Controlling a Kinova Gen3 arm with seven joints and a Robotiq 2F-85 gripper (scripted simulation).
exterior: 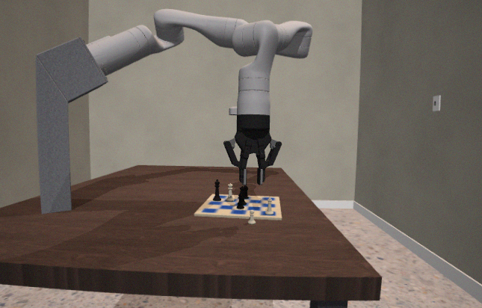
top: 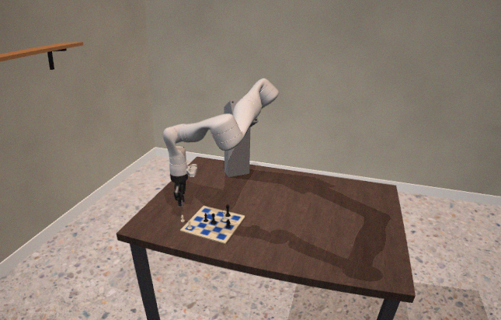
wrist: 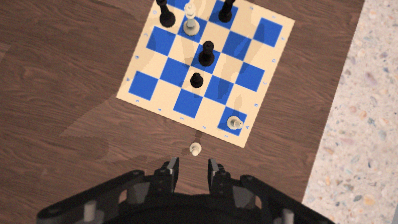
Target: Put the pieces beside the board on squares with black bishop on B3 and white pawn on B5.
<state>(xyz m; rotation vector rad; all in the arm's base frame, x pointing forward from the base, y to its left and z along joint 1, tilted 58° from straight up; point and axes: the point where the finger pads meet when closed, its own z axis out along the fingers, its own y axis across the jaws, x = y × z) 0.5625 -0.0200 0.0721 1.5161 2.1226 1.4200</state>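
The white pawn [top: 182, 218] [exterior: 251, 217] [wrist: 195, 148] stands upright on the table, just off the board [top: 224, 241] [exterior: 200, 214] [wrist: 122, 96]. A slim black piece [top: 205, 217] [exterior: 240, 202] [wrist: 196, 80], by its look the black bishop, stands upright in the middle square of the second row from the pawn's side. Its square has the place of B3, but the edge marks are too small to read surely. My gripper [top: 179, 205] [exterior: 252, 183] [wrist: 193, 167] is partly open and empty, high above the table near the pawn; its fingers touch nothing.
A white piece [exterior: 269, 206] [wrist: 234, 122] stands on the corner square near the pawn. Another white piece [exterior: 229, 193] [wrist: 191, 26] and several black pieces, one tall [exterior: 217, 191] [wrist: 167, 19] and one central [top: 213, 219] [wrist: 206, 57], stand farther in. The table edge lies beyond the corner piece.
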